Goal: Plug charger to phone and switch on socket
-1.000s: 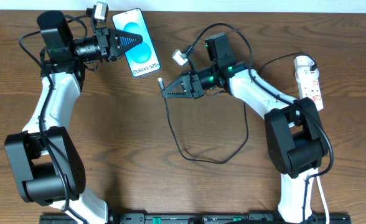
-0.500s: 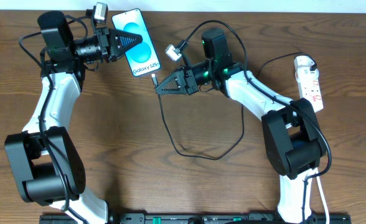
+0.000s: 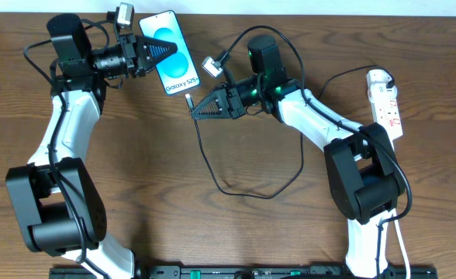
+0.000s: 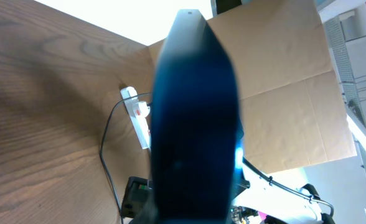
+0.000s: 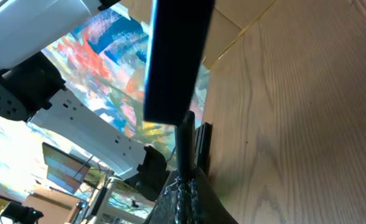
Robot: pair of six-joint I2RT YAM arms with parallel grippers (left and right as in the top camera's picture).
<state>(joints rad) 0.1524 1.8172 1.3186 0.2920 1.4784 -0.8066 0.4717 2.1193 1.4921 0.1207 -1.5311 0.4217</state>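
Above the brown wood-grain surface (image 3: pixel 135 170), the left gripper (image 3: pixel 172 52) is clamped on the slim rectangular phone (image 3: pixel 178 79), its glossy pale screen facing the overhead camera. The right gripper (image 3: pixel 197 112) pinches the thin black charger (image 3: pixel 190 99) near its plug, whose tip is just beside the phone's lower edge. Whether they touch cannot be told. The cable loops loosely. The narrow white socket (image 3: pixel 388 101) lies well apart, far right. The left wrist view shows the phone as a dark blur.

Colours. The phone (image 3: pixel 178 74) is showing a pale screen with turquoise-blue round shapes and dark lettering, edged in black. The charger (image 3: pixel 202 147) is trailing as a thin black line. The socket (image 3: pixel 386 101) is showing white with small red markings. The table (image 3: pixel 174 232) is displaying dark brown wood grain.
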